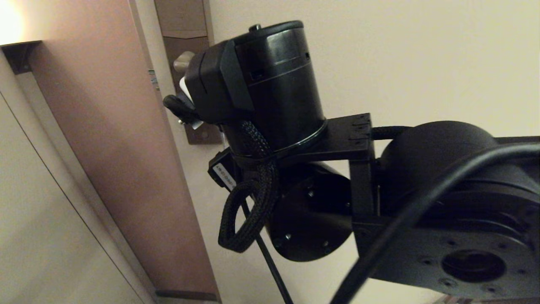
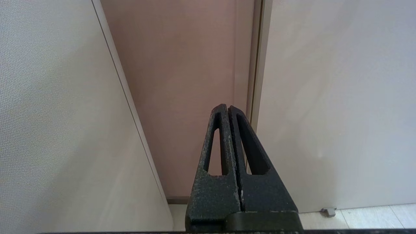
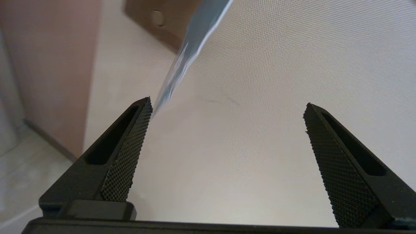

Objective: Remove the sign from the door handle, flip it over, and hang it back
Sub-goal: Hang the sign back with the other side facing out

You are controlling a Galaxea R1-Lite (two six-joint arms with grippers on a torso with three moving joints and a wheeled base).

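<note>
- Right gripper (image 3: 227, 104): raised to the door, just below the lock plate. The jaws are held wide apart and nothing is clamped between them.
- Sign (image 3: 188, 52): seen edge-on in the right wrist view as a thin teal-and-white card slanting down from the top of the frame. Its lower tip lies at the tip of one right finger (image 3: 130, 156); whether the two touch cannot be told. In the head view only a small white corner (image 1: 184, 88) shows past the wrist housing.
- Door handle (image 1: 183, 61): only its rounded metal end is visible in the head view, beside the wrist. Whether the sign is hung on it cannot be told, since the hole of the card is hidden.
- Lock plate (image 1: 185, 25): tall brown plate on the pale door (image 1: 400, 63); its lower end with a screw (image 3: 157, 18) is seen in the right wrist view.
- Left gripper (image 2: 229, 110): parked low, pointed at the door frame (image 2: 256, 65), jaws pressed together on nothing.
- Step judged: sign either just let go or about to be taken; which side faces out is not shown.
- Risk, snagging: the card tip may be caught by the near finger as the arm moves, and the sign dragged off the handle.
- Risk, poor seating: a card hung askew may slide off the lever end and drop to the floor (image 2: 367, 216).
- Risk, blind view: the handle is largely masked by the wrist, so a faulty hang may go unnoticed.
</note>
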